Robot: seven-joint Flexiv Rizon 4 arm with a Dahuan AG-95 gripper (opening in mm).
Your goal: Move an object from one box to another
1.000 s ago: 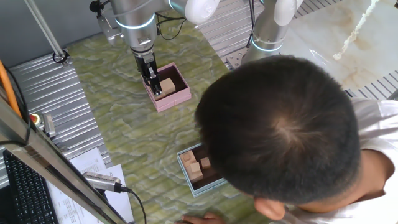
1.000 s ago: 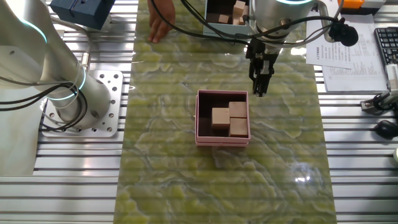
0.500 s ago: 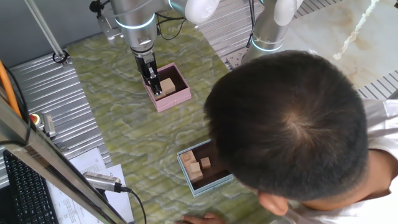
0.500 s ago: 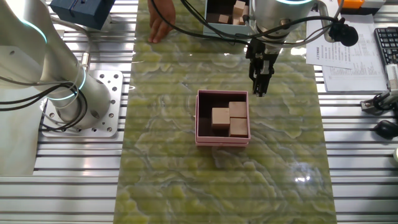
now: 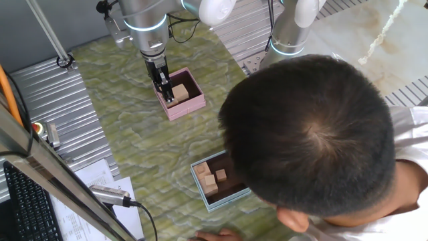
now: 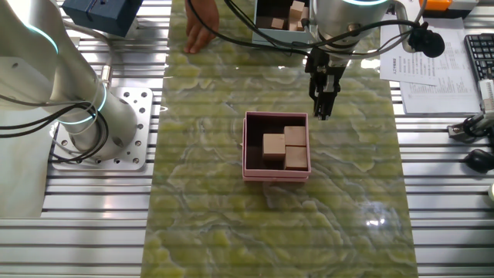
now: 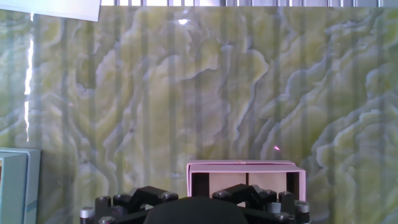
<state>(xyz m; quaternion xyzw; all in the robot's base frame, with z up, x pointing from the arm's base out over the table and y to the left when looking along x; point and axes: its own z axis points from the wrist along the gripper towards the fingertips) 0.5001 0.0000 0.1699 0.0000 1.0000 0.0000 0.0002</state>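
The pink box [image 6: 276, 171] stands mid-table and holds three pale tan wooden cubes of much the same size; one cube [image 6: 273, 145] sits near its middle, two more [image 6: 296, 147] at its right. It also shows in the first fixed view [image 5: 190, 106] and the hand view [image 7: 245, 166]. My gripper [image 6: 321, 114] hangs just outside the box's far right corner, fingers wide open, holding nothing. In the first fixed view the gripper [image 5: 164, 94] is at the box's left rim. The light-blue box [image 5: 200, 186] holds smaller cubes [image 5: 209, 181].
A person's head [image 5: 307, 134] covers part of the light-blue box, and a hand [image 6: 199, 27] rests on the table near it. A second robot arm's base [image 6: 100, 123] stands beside the green mat. Papers [image 6: 421, 66] and a keyboard lie at the side.
The arm and the cubes have not moved. Only the person's head has shifted slightly over the light-blue box.
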